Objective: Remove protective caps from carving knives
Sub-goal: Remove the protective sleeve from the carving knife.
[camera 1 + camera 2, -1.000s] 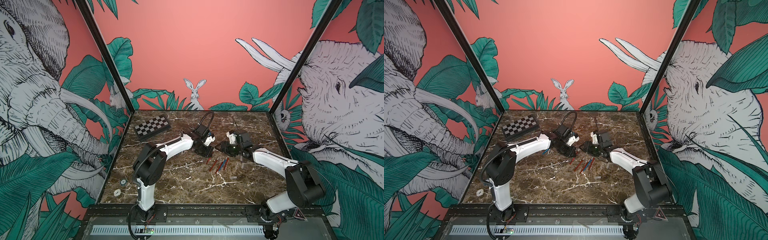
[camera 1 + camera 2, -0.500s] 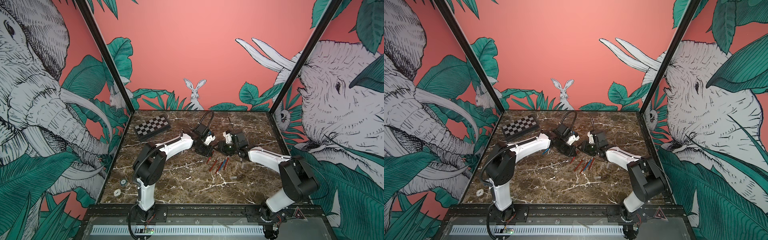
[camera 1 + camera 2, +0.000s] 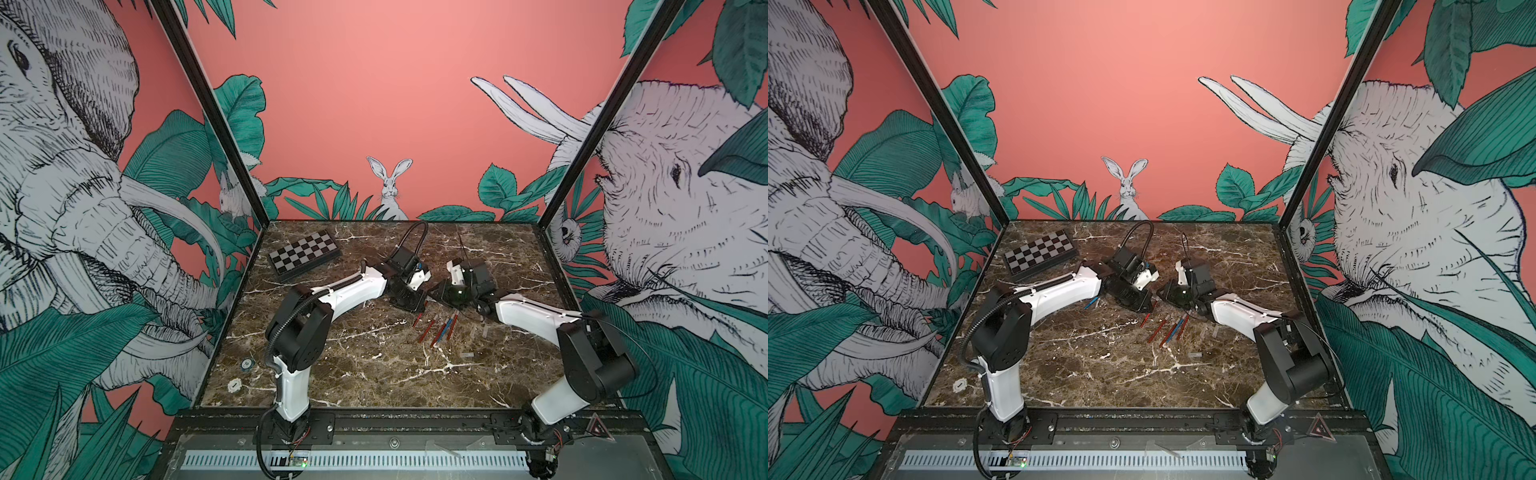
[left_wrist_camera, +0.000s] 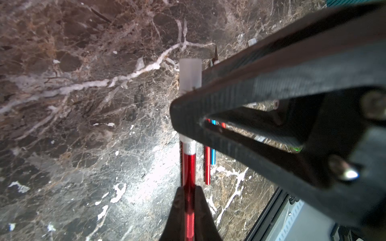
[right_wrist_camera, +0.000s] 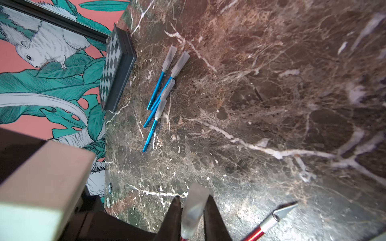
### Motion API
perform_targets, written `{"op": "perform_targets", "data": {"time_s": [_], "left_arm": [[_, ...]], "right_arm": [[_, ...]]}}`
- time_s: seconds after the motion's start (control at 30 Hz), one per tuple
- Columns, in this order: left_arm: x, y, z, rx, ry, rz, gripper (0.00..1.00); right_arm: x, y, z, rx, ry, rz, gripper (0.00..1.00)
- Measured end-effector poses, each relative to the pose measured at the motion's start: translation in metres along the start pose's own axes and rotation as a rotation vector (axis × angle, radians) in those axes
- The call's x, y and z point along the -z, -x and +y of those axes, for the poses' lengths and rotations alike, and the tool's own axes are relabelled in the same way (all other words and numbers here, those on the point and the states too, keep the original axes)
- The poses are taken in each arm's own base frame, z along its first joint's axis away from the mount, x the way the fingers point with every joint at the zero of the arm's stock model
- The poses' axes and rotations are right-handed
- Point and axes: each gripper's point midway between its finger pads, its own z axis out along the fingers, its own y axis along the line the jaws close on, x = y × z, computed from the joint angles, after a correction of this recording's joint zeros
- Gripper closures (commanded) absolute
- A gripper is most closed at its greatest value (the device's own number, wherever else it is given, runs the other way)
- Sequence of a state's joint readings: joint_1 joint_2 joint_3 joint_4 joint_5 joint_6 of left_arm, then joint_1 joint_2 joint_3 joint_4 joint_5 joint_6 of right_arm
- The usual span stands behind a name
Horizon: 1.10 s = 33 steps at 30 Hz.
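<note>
My left gripper point(image 4: 188, 187) is shut on the handle of a red carving knife point(image 4: 189, 164) held above the marble. A clear protective cap point(image 5: 194, 206) sits on that knife's tip. My right gripper point(image 5: 193, 198) is closed on this cap, one finger on each side. In both top views the two grippers meet mid-table, left point(image 3: 422, 301) and right point(image 3: 436, 293). Several bare red and blue knives point(image 3: 440, 328) lie just in front of them. Several capped blue knives point(image 5: 158, 83) lie near the board. Loose caps point(image 3: 466, 355) lie to the right.
A checkered board point(image 3: 304, 254) lies at the back left. Two small round discs point(image 3: 246, 364) sit near the left front edge. A bare red knife point(image 5: 269, 223) with an exposed blade lies close to my right gripper. Walls enclose the table on three sides.
My right gripper has moved left to meet the left one, and its jaws have narrowed onto the cap. The left arm has stayed put with the red knife.
</note>
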<state>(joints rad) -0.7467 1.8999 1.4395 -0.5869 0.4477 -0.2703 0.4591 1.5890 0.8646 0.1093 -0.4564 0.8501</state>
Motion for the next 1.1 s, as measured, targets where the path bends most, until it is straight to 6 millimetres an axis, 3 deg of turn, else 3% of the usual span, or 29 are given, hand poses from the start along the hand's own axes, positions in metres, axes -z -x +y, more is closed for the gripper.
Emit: {"op": "perform_targets", "data": {"time_s": [1.1], "left_arm": [[-0.0041, -0.0035, 0.0073, -0.025, 0.035, 0.000, 0.97]], "right_arm": [[-0.0051, 0.0047, -0.0008, -0.022, -0.034, -0.028, 0.91]]}}
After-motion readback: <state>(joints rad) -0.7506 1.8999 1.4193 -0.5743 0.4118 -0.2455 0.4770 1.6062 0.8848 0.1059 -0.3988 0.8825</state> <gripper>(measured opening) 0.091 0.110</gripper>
